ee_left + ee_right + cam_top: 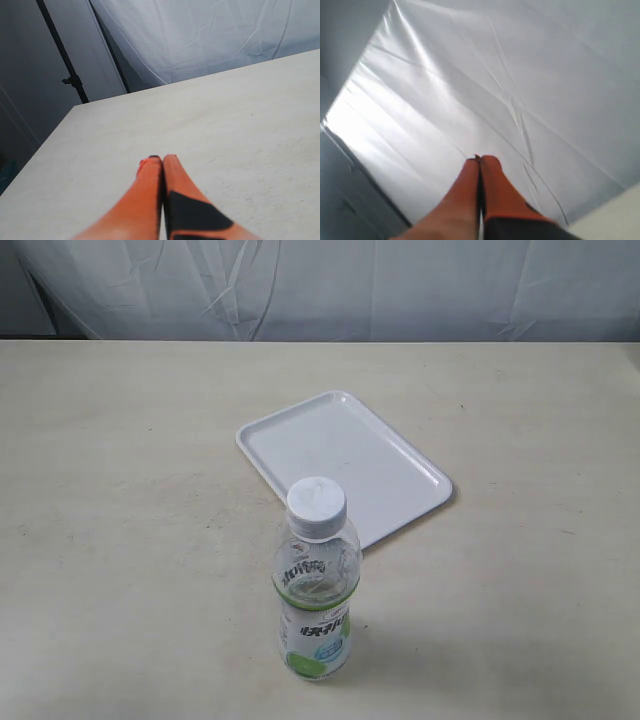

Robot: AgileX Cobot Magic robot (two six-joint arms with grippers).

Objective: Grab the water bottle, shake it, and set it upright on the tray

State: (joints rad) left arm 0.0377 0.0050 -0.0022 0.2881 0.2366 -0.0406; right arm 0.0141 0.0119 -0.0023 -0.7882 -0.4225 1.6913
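The water bottle (317, 585) stands upright on the table near the front, clear with a white cap and a white-and-green label. Just behind it lies the white tray (400, 455), flat, with nothing on it. Neither arm shows in the exterior view. In the left wrist view my left gripper (162, 159) is shut, orange fingers pressed together above bare tabletop. In the right wrist view my right gripper (481, 159) is shut too, pointing up at the white curtain. Neither wrist view shows the bottle or the tray.
The beige table (120, 490) stretches wide to the left and right of the bottle. A white curtain (330, 285) hangs behind the far edge. A dark stand pole (62, 55) is beyond the table's corner in the left wrist view.
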